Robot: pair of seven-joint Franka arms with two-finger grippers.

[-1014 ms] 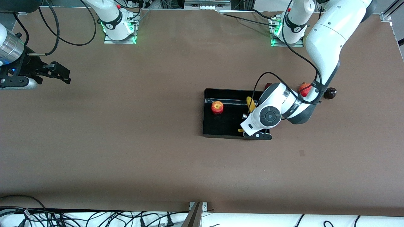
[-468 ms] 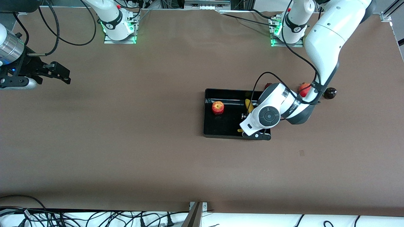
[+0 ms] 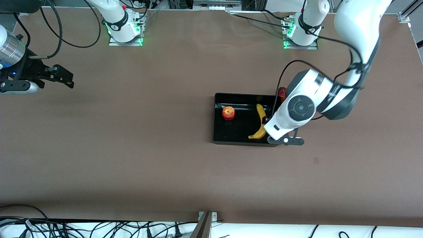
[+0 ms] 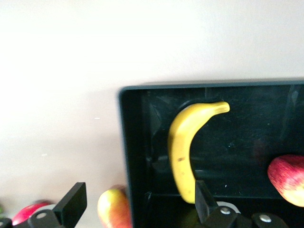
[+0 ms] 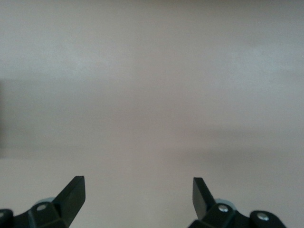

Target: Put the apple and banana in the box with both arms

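Brown covering runs across the whole table (image 3: 132,148). Going from the right arm's end: the right gripper (image 3: 62,77) hangs over bare table at the 9 o'clock edge of the front view, this arm waiting; its two fingers (image 5: 73,192) stand wide apart with nothing between them.

Next comes one black box (image 3: 218,140) near the middle of the table. In it lies one apple (image 3: 228,113), toward the right arm's end of the box, resting on the floor. One banana (image 3: 261,122) lies in the same box toward the left arm's end, its curve running from 12 o'clock down to 6 o'clock in the front view, apart from the apple.

The left gripper (image 3: 286,140) hovers over the box's edge at the left arm's end, by the corner nearer the front camera. Its jaws are spread wide and hold nothing (the banana (image 4: 187,147) lies free on the box floor, as the left wrist view shows). One red fruit (image 3: 282,92) peeks out beside the box, mostly hidden by the left arm. The left wrist view shows two more fruits outside the box wall: a red-yellow one (image 4: 114,209) and a red one (image 4: 28,213).
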